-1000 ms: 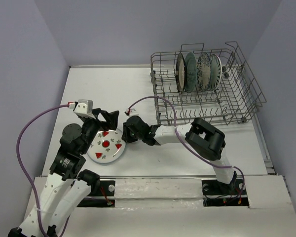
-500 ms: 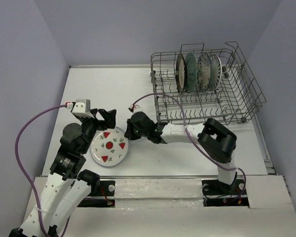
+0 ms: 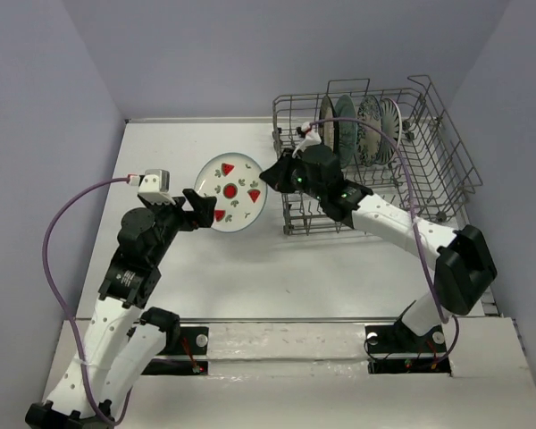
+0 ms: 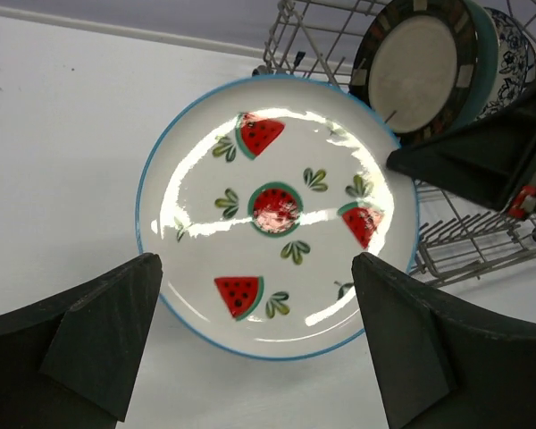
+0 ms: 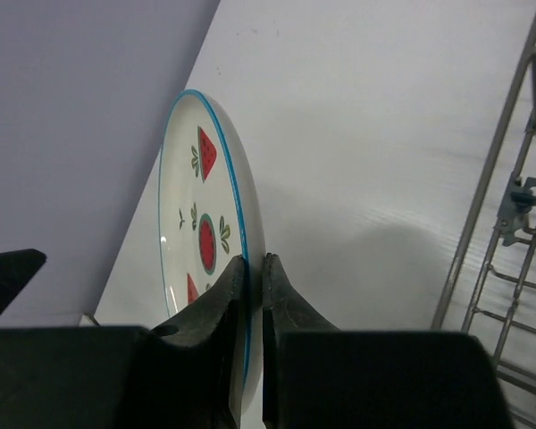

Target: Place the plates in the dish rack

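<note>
A white plate with red watermelon marks and a blue rim [image 3: 232, 192] is held face up at a tilt above the table, just left of the grey wire dish rack [image 3: 447, 152]. My right gripper [image 3: 270, 174] is shut on its right rim; the right wrist view shows both fingers [image 5: 223, 295] pinching the plate [image 5: 201, 241]. My left gripper [image 3: 201, 207] is open at the plate's lower left, with the plate [image 4: 277, 214] facing it between wide jaws. In the rack stand the brown-rimmed cream [image 3: 326, 130], teal [image 3: 346, 130], blue-floral [image 3: 369, 130] and striped [image 3: 390, 125] plates.
The rack's near left corner [image 4: 447, 241] is close to the held plate's right edge. Rack wires [image 5: 509, 206] stand right of my right gripper. Purple walls enclose the white table [image 3: 161, 161] at the back and both sides. Cables loop off both wrists.
My right gripper has lifted the watermelon plate off the table and carried it back and right toward the rack, keeping it mostly face up. My left gripper has barely moved, open.
</note>
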Motion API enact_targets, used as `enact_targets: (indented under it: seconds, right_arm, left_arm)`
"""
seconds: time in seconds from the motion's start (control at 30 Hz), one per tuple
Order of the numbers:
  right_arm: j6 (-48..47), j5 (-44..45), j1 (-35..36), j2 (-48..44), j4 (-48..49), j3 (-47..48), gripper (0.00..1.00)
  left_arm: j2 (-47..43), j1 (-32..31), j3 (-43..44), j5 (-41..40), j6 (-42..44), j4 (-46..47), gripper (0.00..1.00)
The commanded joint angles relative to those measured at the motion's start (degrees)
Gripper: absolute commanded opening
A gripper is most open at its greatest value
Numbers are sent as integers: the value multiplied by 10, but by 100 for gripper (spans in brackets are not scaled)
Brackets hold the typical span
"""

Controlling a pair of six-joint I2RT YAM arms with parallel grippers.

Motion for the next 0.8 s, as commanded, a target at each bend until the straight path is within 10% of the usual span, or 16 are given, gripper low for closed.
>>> enact_targets:
  seconds: [0.0,0.6,0.63,0.77]
  right_arm:
    - [37,-53,-38,-73,91,-1,7]
    - [81,-180,-96,-150,115,-58,7]
    - [83,-182,-96,-151,117,-67,7]
    - [85,-201,-96,-153,124,-86,7]
  left_arm:
    - [27,21,13,63,-19,30,99]
    - [142,63,-52,300,-181,202,99]
    - [138,64,-59,306,-190,217,96]
    - [123,74,-73,316,-209,260,27]
